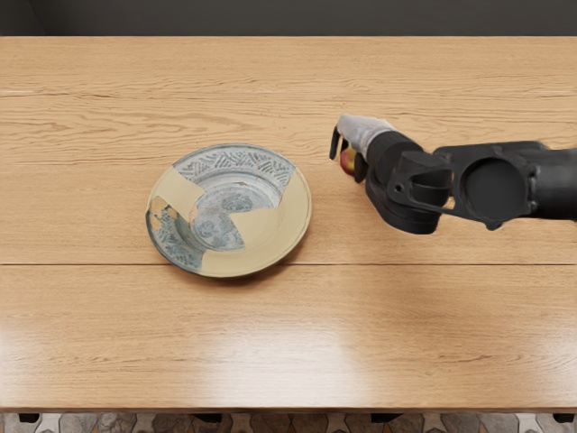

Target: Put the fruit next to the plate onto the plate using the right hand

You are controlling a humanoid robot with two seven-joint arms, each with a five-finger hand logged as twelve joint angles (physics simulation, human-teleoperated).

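- The fruit (346, 161) sits under the right hand (361, 141), whose fingers curl down around it. Only a small red-yellow patch shows between them.
- It lies to the right of the plate (297, 213), near its rim but apart from it.
- Bare table (406, 316) lies between fruit and plate. Both are well in from the table's edges.
- The fruit's long axis and heading cannot be told — too much is hidden.
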